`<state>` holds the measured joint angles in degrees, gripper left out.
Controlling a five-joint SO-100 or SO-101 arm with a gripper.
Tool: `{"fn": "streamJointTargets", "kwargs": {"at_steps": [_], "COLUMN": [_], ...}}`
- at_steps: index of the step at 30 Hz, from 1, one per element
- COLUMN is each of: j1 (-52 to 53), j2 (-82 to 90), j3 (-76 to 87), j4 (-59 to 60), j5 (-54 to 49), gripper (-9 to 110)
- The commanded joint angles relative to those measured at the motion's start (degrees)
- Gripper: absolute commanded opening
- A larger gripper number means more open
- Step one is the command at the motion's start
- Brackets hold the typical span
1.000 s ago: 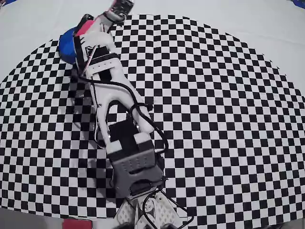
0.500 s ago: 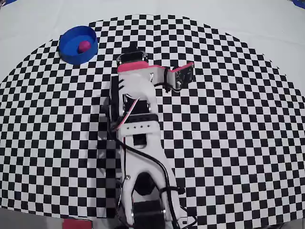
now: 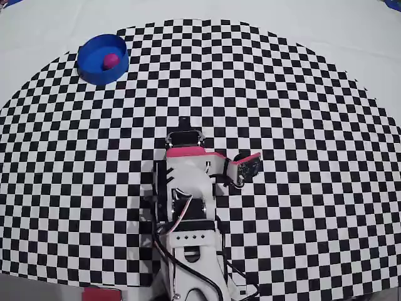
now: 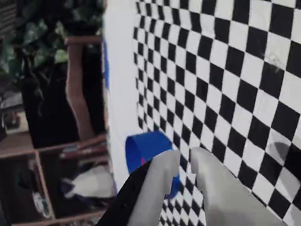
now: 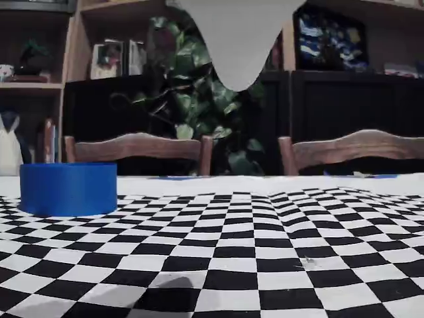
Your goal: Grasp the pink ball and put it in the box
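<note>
The pink ball [image 3: 111, 60] lies inside the blue box [image 3: 94, 69] at the far left of the checkered cloth in the overhead view. My arm [image 3: 186, 182] is folded back near the middle bottom, well away from the box; its fingertips do not show there. In the wrist view my gripper [image 4: 186, 159] points toward the box [image 4: 146, 146], with a narrow gap between the grey fingers [image 4: 164, 172] and nothing in it. A sliver of the ball [image 4: 142, 161] shows beside the left finger. The fixed view shows the box [image 5: 68, 189]; its wall hides the ball.
The checkered cloth [image 3: 301, 125] covers a white table. Past the far table edge in the fixed view stand two wooden chairs [image 5: 136, 147], a plant [image 5: 199, 99] and dark shelves. A white blurred part of the arm [image 5: 235, 40] hangs at the top.
The arm was over the box about two seconds ago. It has since pulled back toward the near side, and the ball now lies in the box.
</note>
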<state>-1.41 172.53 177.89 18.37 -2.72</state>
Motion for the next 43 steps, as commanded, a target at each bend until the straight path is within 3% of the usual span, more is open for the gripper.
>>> {"fn": "streamJointTargets", "kwargs": {"at_steps": [1, 12, 43], "j1": [-0.26, 0.35, 0.44], "j2": [5.19, 13.8, 13.8], "j3": [0.44, 0.44, 0.44], "j4": [7.56, 27.6, 27.69], "j5": [0.62, -0.09, -0.09], "gripper": [0, 0, 0]}}
